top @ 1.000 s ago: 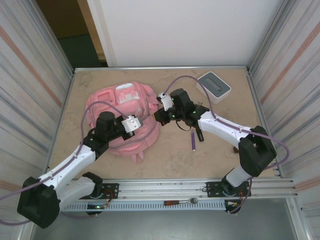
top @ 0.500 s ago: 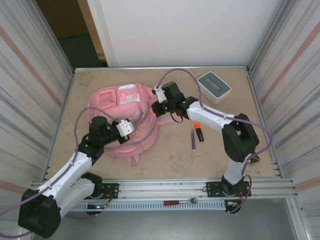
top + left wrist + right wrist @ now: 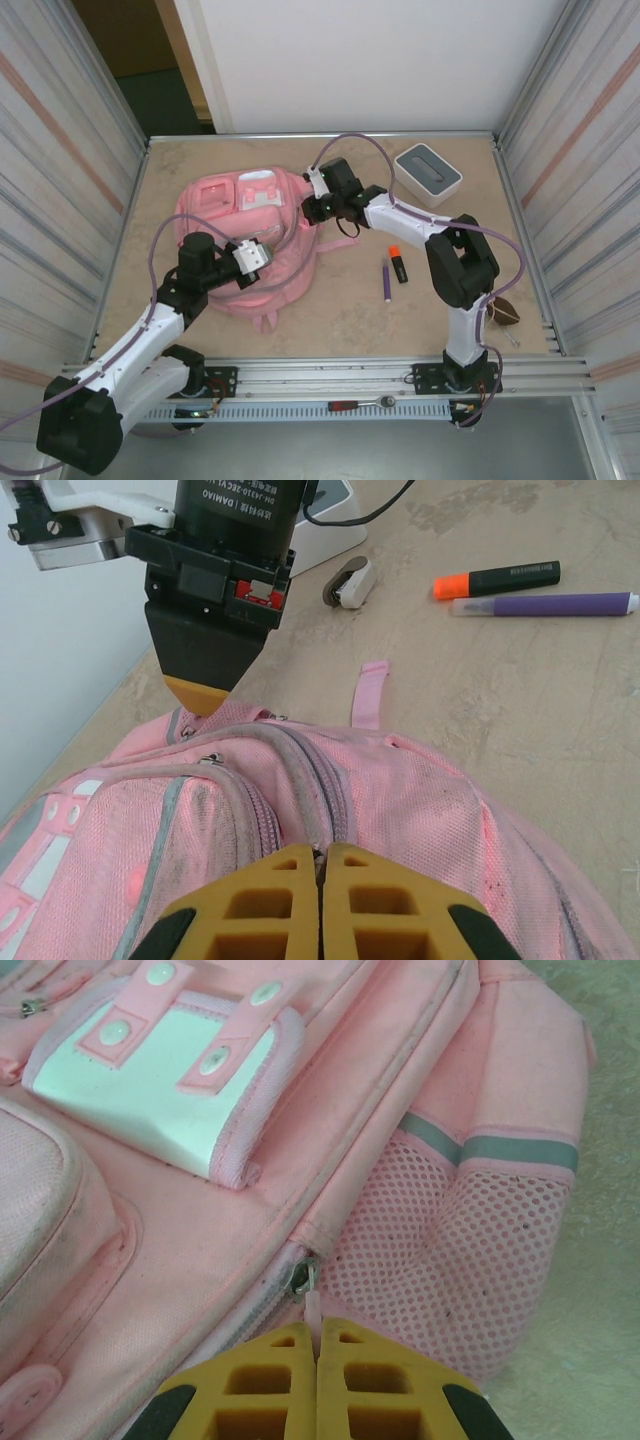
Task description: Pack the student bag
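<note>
The student bag (image 3: 250,235), a soft pink backpack, lies flat on the left half of the table. My left gripper (image 3: 258,257) rests on its near part. In the left wrist view the yellow fingers (image 3: 320,865) are shut and pinch the bag (image 3: 420,810) at its zip seam. My right gripper (image 3: 311,208) is at the bag's right edge and also appears in the left wrist view (image 3: 201,693). It is shut on the pale pink zip pull tab (image 3: 314,1310), just below the metal slider (image 3: 300,1278), beside the mesh side pocket (image 3: 450,1260). A white patch (image 3: 160,1090) lies up left.
An orange-capped black highlighter (image 3: 397,264) and a purple pen (image 3: 386,281) lie right of the bag. A white-and-grey box (image 3: 427,172) stands at the back right. A small white clip-like item (image 3: 350,583) lies near the box. A brown object (image 3: 505,314) sits at the right edge.
My right gripper has moved back along the bag's right edge. The left arm drew back slightly and the bag shifted with it.
</note>
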